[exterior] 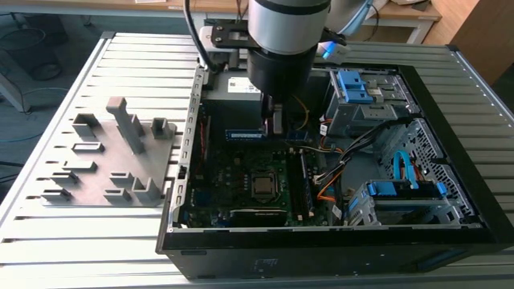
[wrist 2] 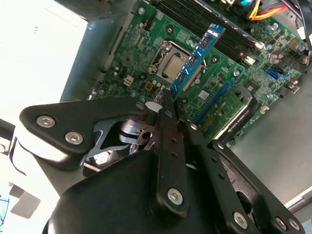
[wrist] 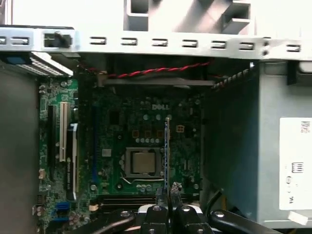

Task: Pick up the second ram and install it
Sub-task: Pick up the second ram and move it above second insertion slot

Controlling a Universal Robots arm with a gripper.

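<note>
The gripper [wrist 2: 171, 101] is clenched on the middle of the second ram [wrist 2: 197, 58], its two dark fingers pinching the stick's flat sides. In the second wrist view the stick's broad face is turned to the camera: a long, narrow, bright blue board with a row of black chips. It juts out from the fingertips over the green motherboard [wrist 2: 131, 53], with one end towards the long dark memory slots [wrist 2: 214, 31]. The first wrist view looks along the stick edge-on, so it is a thin upright line [wrist: 166, 151] just beside the square processor socket [wrist: 144, 162]. The grey power-supply box [wrist: 287, 146] stands to one side, and a twisted red-and-black wire [wrist: 156, 71] runs across the far wall. The exterior view places all this from above: the arm reaches down into the open computer case [exterior: 321, 241], and the stick [exterior: 245, 134] lies level over the board's end nearest the power supply. On the slatted table [exterior: 96, 247] to the exterior view's left stand the grey holder blocks [exterior: 129, 126].
</note>
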